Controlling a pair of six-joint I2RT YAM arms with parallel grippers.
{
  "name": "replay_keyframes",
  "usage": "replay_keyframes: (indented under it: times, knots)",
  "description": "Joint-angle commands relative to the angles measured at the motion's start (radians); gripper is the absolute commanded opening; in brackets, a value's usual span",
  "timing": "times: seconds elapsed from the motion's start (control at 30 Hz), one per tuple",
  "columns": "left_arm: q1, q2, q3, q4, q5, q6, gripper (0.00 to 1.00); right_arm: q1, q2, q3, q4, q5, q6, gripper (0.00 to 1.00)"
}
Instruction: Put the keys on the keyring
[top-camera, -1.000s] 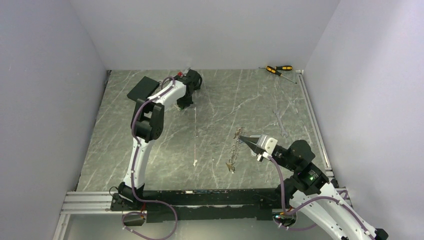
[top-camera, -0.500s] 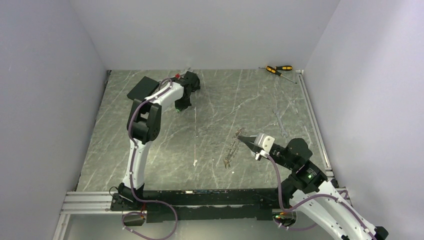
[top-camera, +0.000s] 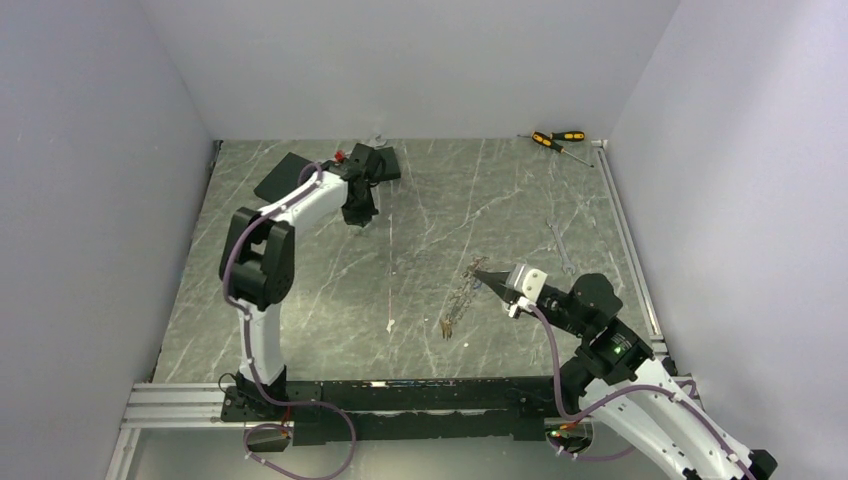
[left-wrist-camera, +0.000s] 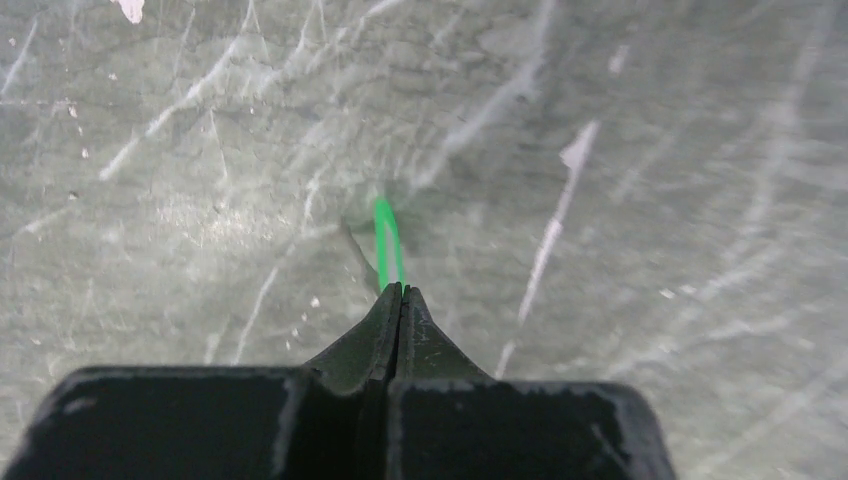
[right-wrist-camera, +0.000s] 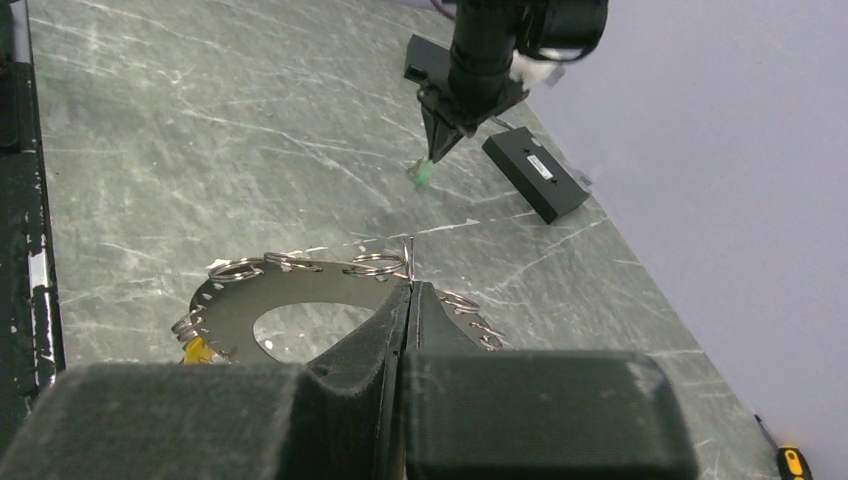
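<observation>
Two arms (top-camera: 300, 200) (top-camera: 590, 310) outstretched; left fingers (left-wrist-camera: 378, 335) pinch green key (left-wrist-camera: 386, 238).

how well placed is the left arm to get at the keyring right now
Probably yes: the left fingers, shut on a green key at the far side, have nothing tall on the table between them and the keyring, which the right fingers hold by its rim.

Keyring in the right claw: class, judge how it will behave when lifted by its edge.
Probably stiff: the keyring looks like a flat metal plate, unbent though the right claw pinches only its rim. The small loops on its rim look loose, so may dangle. Pinched at one edge, it could pivot.
</observation>
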Motion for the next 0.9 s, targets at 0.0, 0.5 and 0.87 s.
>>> replay_keyframes:
  times: [0.0, 0.5, 0.87]
  knots:
    - [0.002, -0.171, -0.054, 0.112, 0.092, -0.104, 0.0, 0.005, 0.012, 0.041, 0.103, -0.016, 0.013, 0.0]
    - [-0.001, -0.459, -0.22, 0.248, 0.276, -0.278, 0.0, 0.013, 0.091, 0.025, 0.203, -0.01, 0.015, 0.0]
    - [-0.02, -0.599, -0.354, 0.404, 0.435, -0.432, 0.0, 0.114, 0.205, 0.054, 0.271, 0.088, -0.012, 0.0]
